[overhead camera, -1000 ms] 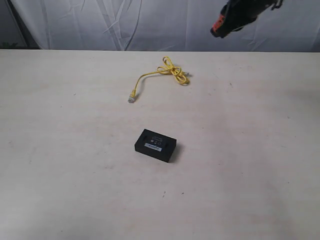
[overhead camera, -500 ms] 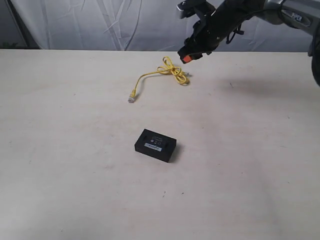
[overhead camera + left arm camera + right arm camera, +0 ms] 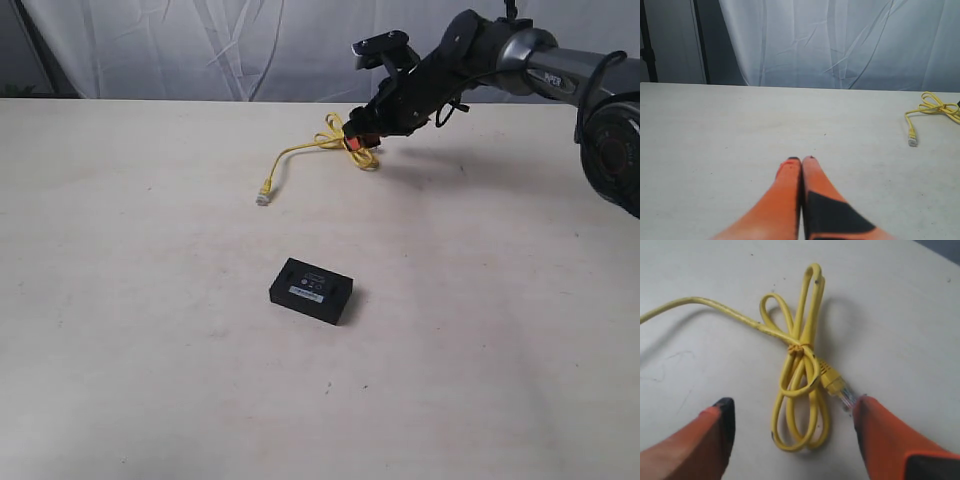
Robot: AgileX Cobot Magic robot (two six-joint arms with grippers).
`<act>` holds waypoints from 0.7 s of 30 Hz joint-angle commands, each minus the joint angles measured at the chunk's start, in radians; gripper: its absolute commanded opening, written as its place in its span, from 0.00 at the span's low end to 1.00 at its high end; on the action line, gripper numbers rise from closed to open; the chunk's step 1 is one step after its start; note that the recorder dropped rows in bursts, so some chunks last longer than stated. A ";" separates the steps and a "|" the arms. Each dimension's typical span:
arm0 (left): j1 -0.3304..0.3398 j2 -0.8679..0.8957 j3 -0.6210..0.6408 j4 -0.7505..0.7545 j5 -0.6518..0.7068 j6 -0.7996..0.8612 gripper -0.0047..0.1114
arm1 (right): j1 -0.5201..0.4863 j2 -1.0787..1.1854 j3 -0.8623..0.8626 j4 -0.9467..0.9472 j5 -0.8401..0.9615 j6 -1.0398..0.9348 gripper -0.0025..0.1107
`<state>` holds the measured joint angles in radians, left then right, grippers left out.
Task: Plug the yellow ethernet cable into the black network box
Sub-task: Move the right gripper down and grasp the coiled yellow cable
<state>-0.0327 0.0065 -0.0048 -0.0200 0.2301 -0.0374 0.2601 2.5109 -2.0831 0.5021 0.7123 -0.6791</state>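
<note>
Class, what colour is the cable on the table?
Yellow cable, clearest in the right wrist view.

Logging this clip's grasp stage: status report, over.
Right tool open, straddling the yellow ethernet cable at its tied bundle. Left tool shut, empty. Cable unplugged on table; black network box apart, untouched. No obstacle seen.

right arm (image 3: pixel 480 55): I've swung it in from the far right, leftward and down | right pincer (image 3: pixel 360 138): a second ago high over the table (image 3: pixel 150 350), now low at the looped bundle of the yellow ethernet cable (image 3: pixel 799 347) | jaws now straddle the loops, spread wide
</note>
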 commanded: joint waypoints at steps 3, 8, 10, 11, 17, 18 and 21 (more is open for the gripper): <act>0.003 -0.007 0.005 0.007 0.001 -0.005 0.04 | -0.002 0.028 -0.007 0.007 -0.057 0.001 0.60; 0.003 -0.007 0.005 0.007 0.001 -0.005 0.04 | -0.002 0.048 -0.007 0.007 -0.072 -0.001 0.60; 0.003 -0.007 0.005 0.007 0.001 -0.005 0.04 | -0.002 0.056 -0.007 0.007 -0.076 -0.001 0.60; 0.003 -0.007 0.005 0.007 0.001 -0.005 0.04 | -0.002 0.060 -0.007 0.007 -0.076 -0.001 0.60; 0.003 -0.007 0.005 0.007 0.001 -0.005 0.04 | -0.001 0.093 -0.007 0.007 -0.086 -0.001 0.55; 0.003 -0.007 0.005 0.007 0.001 -0.005 0.04 | 0.000 0.095 -0.007 0.007 -0.088 -0.001 0.53; 0.003 -0.007 0.005 0.007 0.001 -0.005 0.04 | 0.001 0.096 -0.007 0.007 -0.088 -0.001 0.37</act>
<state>-0.0327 0.0065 -0.0048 -0.0200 0.2301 -0.0374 0.2601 2.5922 -2.0856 0.5081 0.6223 -0.6791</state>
